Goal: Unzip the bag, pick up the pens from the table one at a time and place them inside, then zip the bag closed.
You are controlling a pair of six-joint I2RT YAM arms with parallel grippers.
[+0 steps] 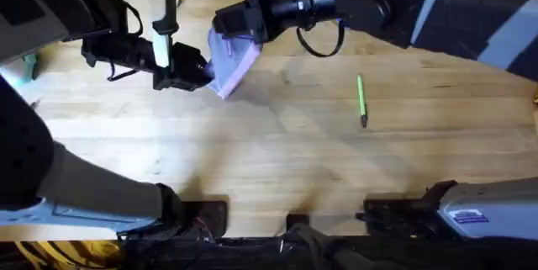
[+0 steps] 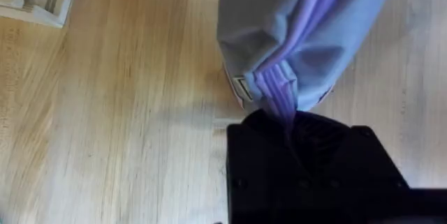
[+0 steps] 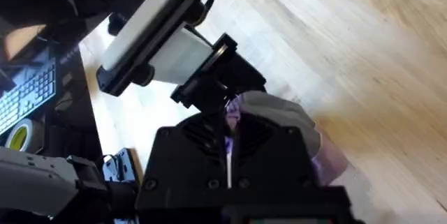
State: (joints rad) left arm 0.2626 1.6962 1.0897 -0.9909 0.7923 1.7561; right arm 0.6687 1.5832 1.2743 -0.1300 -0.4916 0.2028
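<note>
My left gripper (image 1: 195, 72) was clamped on the lower end of the lavender pencil pouch (image 1: 230, 64), fingers pressed together on a gathered fold of purple fabric. In the left wrist view that gripper (image 2: 286, 123) pinched the bunched fabric where it ran down from the pouch (image 2: 293, 35). My right gripper (image 1: 239, 24) was closed on the upper end of the pouch. In the right wrist view it (image 3: 229, 130) gripped a narrow purple strip at the pouch (image 3: 286, 123) edge; I could not tell whether this was the zipper pull. The pouch hung tilted between both grippers at the far left-centre of the wooden table (image 1: 277, 161). One light-green pen (image 1: 361, 99) lay on the table, well apart to the right.
</note>
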